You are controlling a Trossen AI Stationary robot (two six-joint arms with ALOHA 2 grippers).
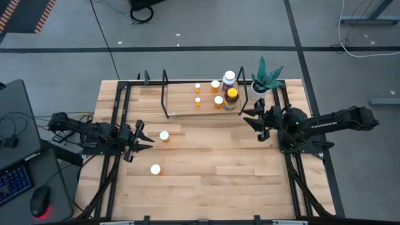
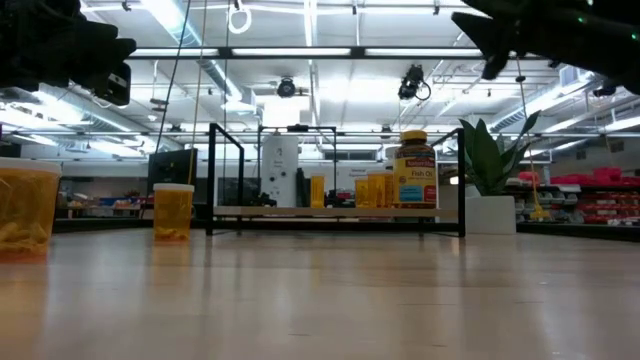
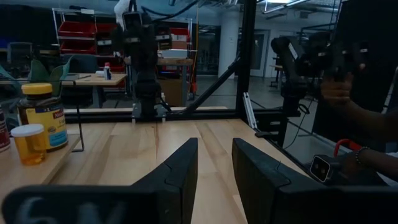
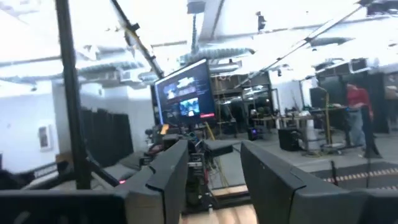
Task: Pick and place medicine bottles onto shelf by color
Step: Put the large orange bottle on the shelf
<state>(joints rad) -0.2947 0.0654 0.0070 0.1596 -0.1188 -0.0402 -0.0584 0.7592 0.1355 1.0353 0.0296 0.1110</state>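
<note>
The shelf [image 1: 187, 114] stands at the table's far side. On it are several small orange bottles [image 1: 197, 100], a white bottle [image 1: 229, 79] and a dark amber bottle with a yellow lid [image 1: 232, 97], all upright; they also show in the low view [image 2: 415, 170]. Two more small orange bottles stand upright on the tabletop, one [image 1: 164, 135] just right of my left gripper, one [image 1: 155, 169] nearer the front. My left gripper [image 1: 145, 139] is open and empty, raised above the table. My right gripper [image 1: 250, 117] is open and empty, raised just right of the shelf's right end.
A white pot with a green plant [image 1: 265, 78] stands at the far right, beside the shelf. Black frame rails [image 1: 119, 112] run along the table's left and right sides. A person's hand [image 3: 336, 90] shows beyond the table in the left wrist view.
</note>
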